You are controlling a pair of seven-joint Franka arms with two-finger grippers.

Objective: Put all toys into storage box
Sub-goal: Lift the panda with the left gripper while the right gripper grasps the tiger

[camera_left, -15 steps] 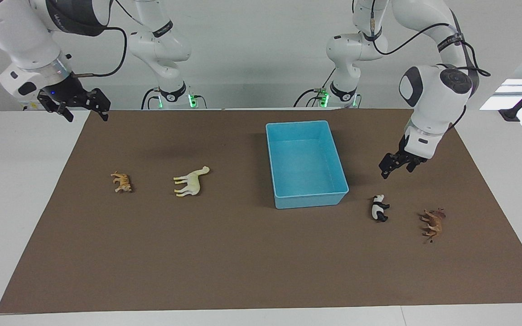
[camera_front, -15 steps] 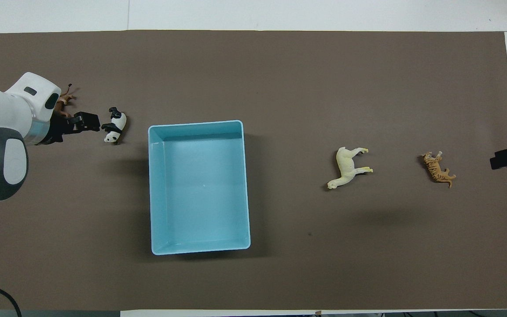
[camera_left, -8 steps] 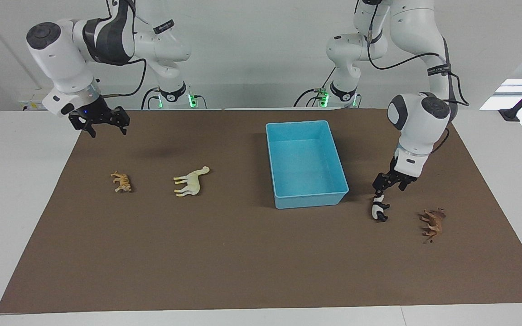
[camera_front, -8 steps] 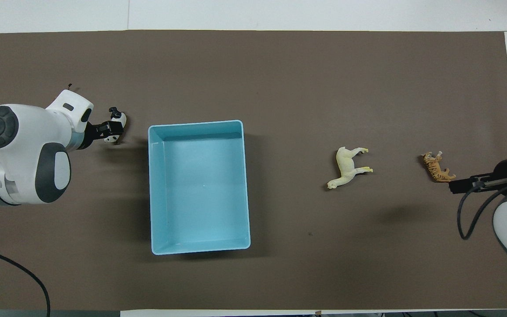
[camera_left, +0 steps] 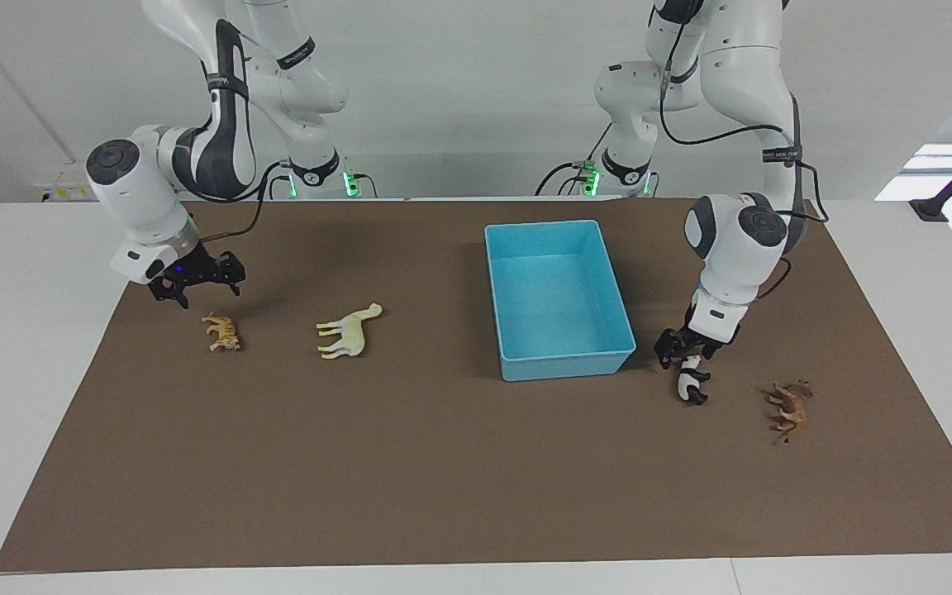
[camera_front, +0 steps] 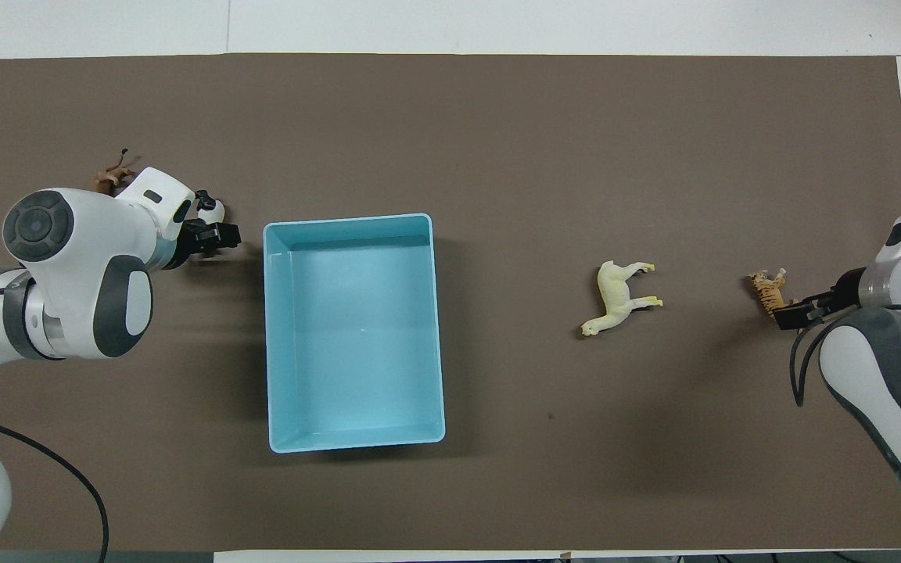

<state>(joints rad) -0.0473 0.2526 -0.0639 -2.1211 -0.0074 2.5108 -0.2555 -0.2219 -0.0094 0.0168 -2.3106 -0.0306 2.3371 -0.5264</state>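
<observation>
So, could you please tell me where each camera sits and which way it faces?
Facing view: high across the table, facing the robots; most of both arms shows, left gripper at the panda, right gripper near the tiger.
Overhead view: above the robots' end, looking steeply down; wrists and forearms enter from the bottom corners.
Shared: storage box, four toys, both grippers.

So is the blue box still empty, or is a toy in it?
Empty. The storage box shows only its bare blue floor in both views; all four toys lie outside it on the brown mat.
</observation>
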